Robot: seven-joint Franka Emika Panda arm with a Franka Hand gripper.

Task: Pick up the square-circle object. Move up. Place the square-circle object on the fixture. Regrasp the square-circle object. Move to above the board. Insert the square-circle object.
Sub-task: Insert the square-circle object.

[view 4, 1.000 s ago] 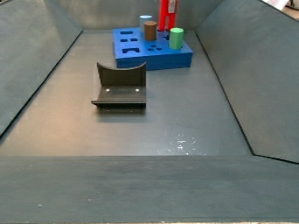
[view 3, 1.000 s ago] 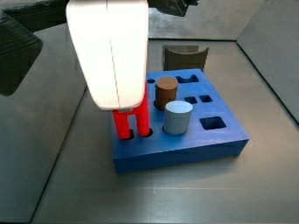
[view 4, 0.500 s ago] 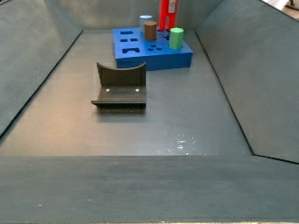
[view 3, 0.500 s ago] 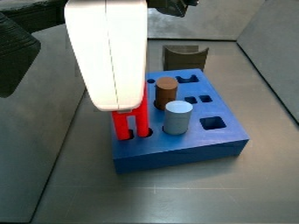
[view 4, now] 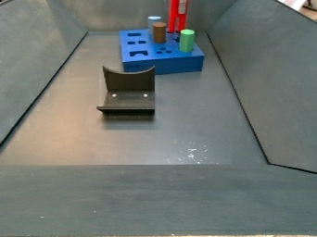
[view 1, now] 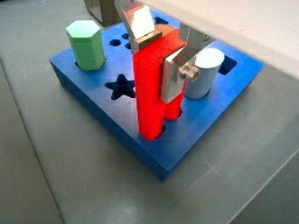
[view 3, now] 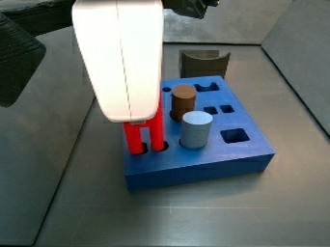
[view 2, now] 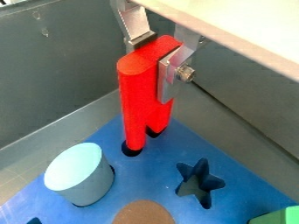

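Note:
The red square-circle object (view 1: 153,101) stands upright, and my gripper (view 1: 162,59) is shut on its upper part, one silver finger (view 1: 177,77) on each side. Its two legs sit in the mouths of two holes near a corner of the blue board (view 2: 158,179). In a side view the gripper's white hand (view 3: 123,58) hangs over the board (view 3: 194,164) and the red peg (view 3: 145,135) shows below it. The dark fixture (view 4: 128,90) lies apart from the board (view 4: 180,63), with nothing on it.
A brown cylinder (view 3: 184,97), a pale blue-grey cylinder (view 3: 195,129) and a green hexagonal peg (view 1: 84,44) stand in the board next to the red peg. A star hole (view 1: 117,86) and square holes are open. Grey bin walls enclose the floor.

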